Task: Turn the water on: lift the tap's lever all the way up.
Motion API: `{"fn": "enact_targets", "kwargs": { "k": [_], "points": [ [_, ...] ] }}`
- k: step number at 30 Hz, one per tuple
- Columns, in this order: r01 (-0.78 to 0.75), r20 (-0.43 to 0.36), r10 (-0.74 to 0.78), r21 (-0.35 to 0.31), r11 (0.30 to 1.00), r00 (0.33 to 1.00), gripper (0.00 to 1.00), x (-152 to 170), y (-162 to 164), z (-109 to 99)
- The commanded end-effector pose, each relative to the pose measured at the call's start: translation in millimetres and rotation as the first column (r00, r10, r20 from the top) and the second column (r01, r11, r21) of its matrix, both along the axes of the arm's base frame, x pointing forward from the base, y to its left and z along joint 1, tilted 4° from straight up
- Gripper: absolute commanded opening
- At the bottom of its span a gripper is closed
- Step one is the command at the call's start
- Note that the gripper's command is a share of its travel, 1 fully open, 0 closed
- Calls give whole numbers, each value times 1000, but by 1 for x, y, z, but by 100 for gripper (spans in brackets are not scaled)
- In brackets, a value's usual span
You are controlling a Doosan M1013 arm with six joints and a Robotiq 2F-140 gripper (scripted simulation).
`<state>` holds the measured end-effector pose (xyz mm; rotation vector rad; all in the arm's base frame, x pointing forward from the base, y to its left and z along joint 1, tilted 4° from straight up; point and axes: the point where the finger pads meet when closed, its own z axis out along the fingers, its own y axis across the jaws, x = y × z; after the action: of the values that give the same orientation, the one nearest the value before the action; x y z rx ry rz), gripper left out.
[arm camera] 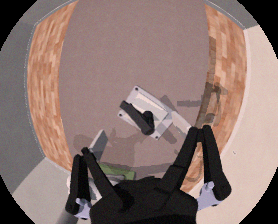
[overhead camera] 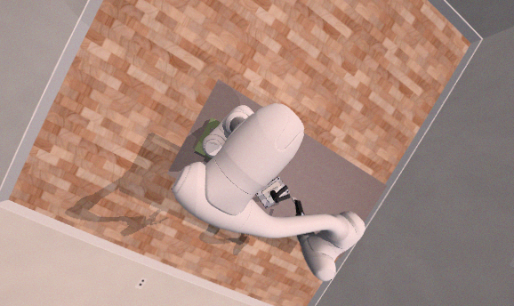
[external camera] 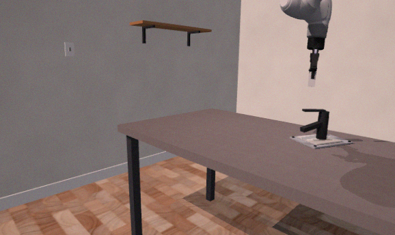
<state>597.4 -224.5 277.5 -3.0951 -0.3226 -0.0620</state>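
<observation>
The pincer (external camera: pixel 312 79) hangs well above the black tap (external camera: pixel 319 125), pointing straight down, its fingers spread wide with nothing between them; the exterior view catches it edge-on, so the spread shows best from the wrist camera, where both fingers frame the tap (arm camera: pixel 144 120) far below. The tap stands on a pale base plate (external camera: pixel 341 141) near the far side of the counter (external camera: pixel 208 136), well away from the cream wall. Its lever (external camera: pixel 313 110) lies flat on top of the column, reaching out the same way as the spout (external camera: pixel 307 128) beneath it, so the water looks off and the lift has not begun. The height seems chosen to line up over the lever before descending. The air between pincer and lever is open, and the counter around the plate offers room on the spout side; the wall behind stands well back, leaving open room at the rear.
</observation>
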Motion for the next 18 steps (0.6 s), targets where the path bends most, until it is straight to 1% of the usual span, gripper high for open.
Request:
{"fn": "enact_targets", "kwargs": {
  "k": [1,9,16,17,18],
  "points": [
    [-160,-2,161,-45,986,987,100,-1,11,-8],
    [-397,-31,396,-109,911,918,100,-2,28,-18],
    [-406,-32,405,-111,907,914,100,-2,29,-18],
    [-406,-32,405,-111,907,914,0,-2,29,-18],
    [-406,-32,405,-111,907,914,0,-2,29,-18]
  ]
}}
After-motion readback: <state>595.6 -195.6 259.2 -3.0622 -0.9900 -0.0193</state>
